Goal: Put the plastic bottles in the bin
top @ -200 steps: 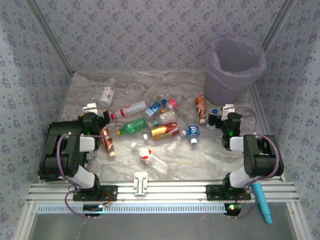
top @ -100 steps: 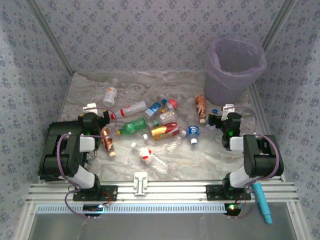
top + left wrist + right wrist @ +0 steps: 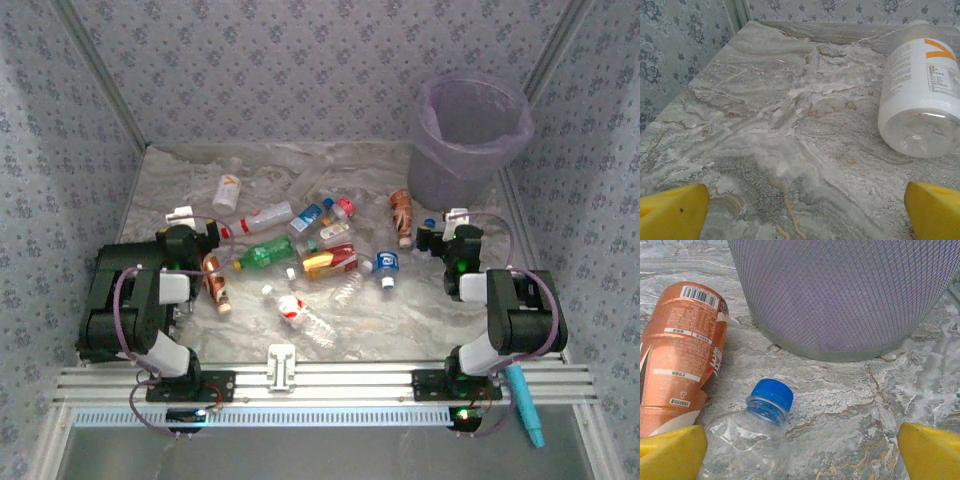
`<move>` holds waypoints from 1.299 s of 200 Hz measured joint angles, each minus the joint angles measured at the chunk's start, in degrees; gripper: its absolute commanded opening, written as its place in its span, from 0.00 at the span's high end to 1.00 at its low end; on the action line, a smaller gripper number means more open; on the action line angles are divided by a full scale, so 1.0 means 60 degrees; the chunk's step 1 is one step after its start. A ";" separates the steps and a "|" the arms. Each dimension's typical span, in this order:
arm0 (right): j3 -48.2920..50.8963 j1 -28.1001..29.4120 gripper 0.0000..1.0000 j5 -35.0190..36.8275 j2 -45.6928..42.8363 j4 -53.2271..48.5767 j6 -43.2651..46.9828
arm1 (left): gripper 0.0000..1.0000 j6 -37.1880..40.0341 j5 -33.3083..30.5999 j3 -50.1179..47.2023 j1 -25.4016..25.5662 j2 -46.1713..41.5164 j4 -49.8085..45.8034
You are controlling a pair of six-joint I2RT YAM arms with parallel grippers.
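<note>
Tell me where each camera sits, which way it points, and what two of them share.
Top external: above and behind the robot, looking down and forward over the table; left arm and right arm show.
Left wrist: low on the left arm, facing the far left wall corner; open left pincer, white-labelled bottle at right.
Right wrist: low on the right arm, facing the bin; open right pincer.
Shared: top external and right wrist both show the bin and the orange-brown bottle.

Plastic bottles (image 3: 265,253) lie scattered across the table (image 3: 420,305) (bin (image 3: 455,170) at far right).
</note>
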State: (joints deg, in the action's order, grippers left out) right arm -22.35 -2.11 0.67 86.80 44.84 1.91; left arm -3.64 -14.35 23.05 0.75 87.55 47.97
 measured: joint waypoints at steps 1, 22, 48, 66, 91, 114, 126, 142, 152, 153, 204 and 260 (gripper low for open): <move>0.0000 0.0000 0.00 0.0000 0.0000 0.0000 0.0000 | 0.00 -0.0004 0.0007 0.0000 0.0000 0.0000 0.0000; 0.0000 0.0000 0.00 0.0000 0.0000 0.0000 -0.0004 | 0.00 0.0011 0.0259 0.0000 -0.0025 0.0000 -0.0018; -0.0324 -0.0011 0.00 -0.0004 -0.0488 -0.1064 -0.0007 | 0.00 0.0109 0.0375 0.0372 0.0036 -0.0350 -0.1395; -0.0856 0.0004 0.00 0.0004 -0.1330 -0.2284 -0.0062 | 0.00 0.0149 0.0138 0.1020 0.0324 -0.1151 -0.2794; -0.1792 0.0280 0.00 0.0339 -0.2728 -0.4390 -0.0310 | 0.00 0.0029 -0.0033 0.2685 0.0692 -0.2098 -0.4681; -0.2874 0.0623 0.00 0.0550 -0.3785 -0.6830 -0.0809 | 0.00 -0.0055 0.0066 0.4732 0.0699 -0.1934 -0.6306; -0.3402 0.0714 0.00 0.0466 -0.4240 -0.8142 -0.1129 | 0.00 -0.0051 0.0288 0.5887 0.0688 -0.1504 -0.7322; -0.4007 0.0736 0.00 0.0109 -0.4798 -0.9792 -0.1472 | 0.00 -0.0015 0.0721 0.7151 0.0688 -0.0692 -0.8426; -0.4320 0.0736 0.00 -0.0175 -0.4987 -1.0663 -0.1614 | 0.00 0.0036 0.1020 0.7774 0.0688 -0.0168 -0.9060; -0.4353 0.0736 0.00 -0.0208 -0.5005 -1.0757 -0.1625 | 0.00 0.0044 0.1060 0.7847 0.0688 -0.0091 -0.9129; -0.5271 0.1235 0.00 -0.1843 -0.5206 -1.4265 -0.1902 | 0.00 0.0288 0.2342 0.9876 0.0561 0.2925 -1.1402; -0.5304 0.1530 0.00 -0.2550 -0.5486 -1.5416 -0.1982 | 0.02 0.0277 0.3013 1.1151 0.0321 0.4940 -1.2335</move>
State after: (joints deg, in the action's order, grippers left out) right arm -54.17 7.07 -14.63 53.89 -47.66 -9.98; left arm -1.98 3.73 89.95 2.68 117.19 -26.04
